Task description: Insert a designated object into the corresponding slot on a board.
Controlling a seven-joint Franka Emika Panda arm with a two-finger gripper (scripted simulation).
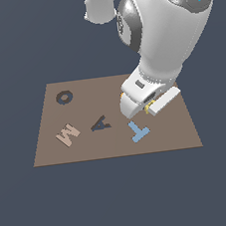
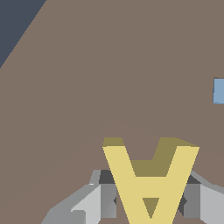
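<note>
We go left to right across the brown board (image 1: 53, 142): ring recess (image 1: 64, 97), tan M piece (image 1: 67, 134), dark A slot (image 1: 101, 123), blue T (image 1: 139, 131). Gripper (image 2: 151, 203) pinches the yellow A block (image 2: 151, 179) at its narrow end, fingers (image 2: 98, 199) pressed on both flanks. We judge it light, rigid and slick-sided; that low grip suits it.

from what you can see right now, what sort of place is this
Most likely a simulated test scene, not a real room: a flat brown board floats on a featureless dark ground, everything rendered in plain flat colours. On it lie letter pieces such as the blue T, and the arm's jaws hold a yellow A block.
</note>
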